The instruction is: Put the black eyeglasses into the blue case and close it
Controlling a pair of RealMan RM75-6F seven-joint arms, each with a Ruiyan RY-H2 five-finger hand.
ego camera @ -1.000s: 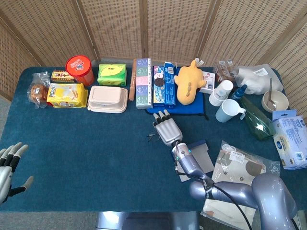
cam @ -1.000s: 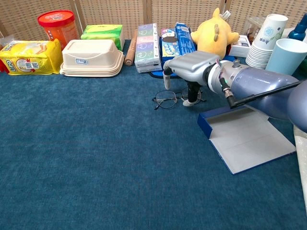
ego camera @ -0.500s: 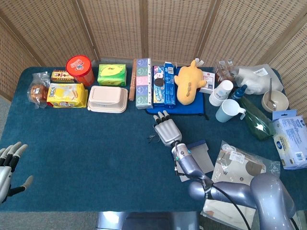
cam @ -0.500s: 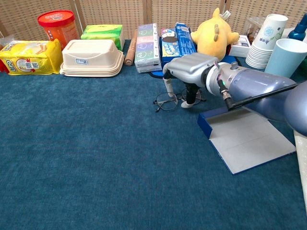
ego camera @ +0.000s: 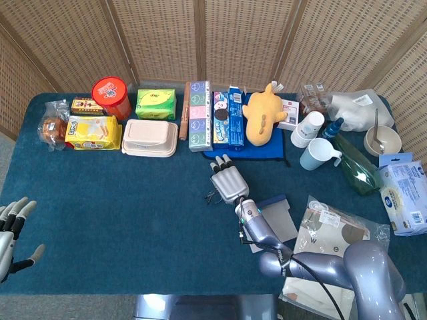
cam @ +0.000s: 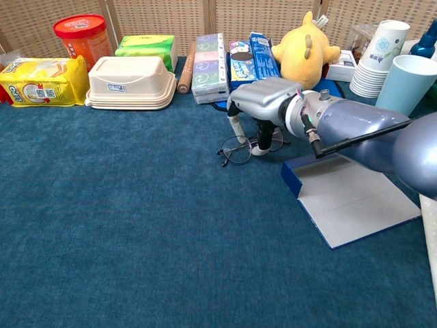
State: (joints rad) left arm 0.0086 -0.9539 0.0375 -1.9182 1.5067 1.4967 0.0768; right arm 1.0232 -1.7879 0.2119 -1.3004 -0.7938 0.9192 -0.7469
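Chest view: yellow pack (cam: 42,80) reads "Cuti".

Both views are bright and evenly lit with soft, diffuse light from above. Shadows are faint, hugging the bases of things. Focus is sharp and colours are saturated. The chest view stretches slightly toward its near edges.

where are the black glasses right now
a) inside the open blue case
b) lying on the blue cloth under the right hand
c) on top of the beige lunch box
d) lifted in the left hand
b: the black eyeglasses lie on the blue tablecloth beneath the right hand, whose fingers reach down at them, beside the open blue case, which has nothing inside it.
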